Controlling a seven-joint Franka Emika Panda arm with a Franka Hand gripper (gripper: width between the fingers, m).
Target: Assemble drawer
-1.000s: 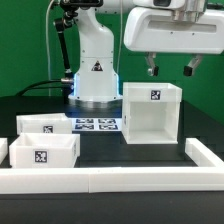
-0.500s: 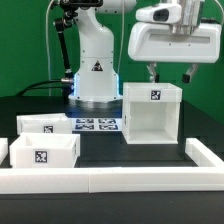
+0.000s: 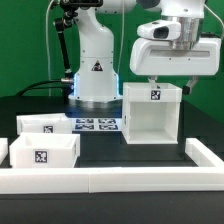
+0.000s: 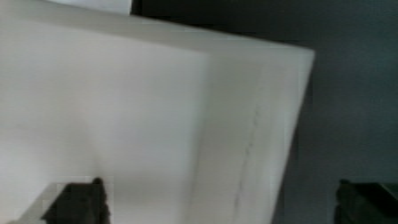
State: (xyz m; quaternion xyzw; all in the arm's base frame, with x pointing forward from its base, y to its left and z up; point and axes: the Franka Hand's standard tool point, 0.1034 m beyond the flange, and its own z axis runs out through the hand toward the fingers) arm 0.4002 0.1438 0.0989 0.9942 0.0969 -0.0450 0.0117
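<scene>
A black table (image 3: pixel 110 150) holds a large white plastic boxy drawer casing (image 3: pixel 150 120). It stands upright toward the exterior view's right and has a black-and-white square tag at its upper front edge. The robot's white two-finger gripper (image 3: pixel 168 84) hangs directly above the casing, with its dark fingertips (image 3: pixel 150 80) close to the top rim. The jaws stand wide apart and hold nothing. In the wrist view the casing (image 4: pixel 160 110) fills most of the frame beneath the gripper (image 4: pixel 222 200).

Two smaller white open-top trays sit well apart from the gripper on the exterior view's left: a front tray (image 3: pixel 42 154) and a rear tray (image 3: pixel 48 124). They lie beside the flat marker board (image 3: pixel 97 125). A long low white border wall (image 3: pixel 120 180) runs along the front.
</scene>
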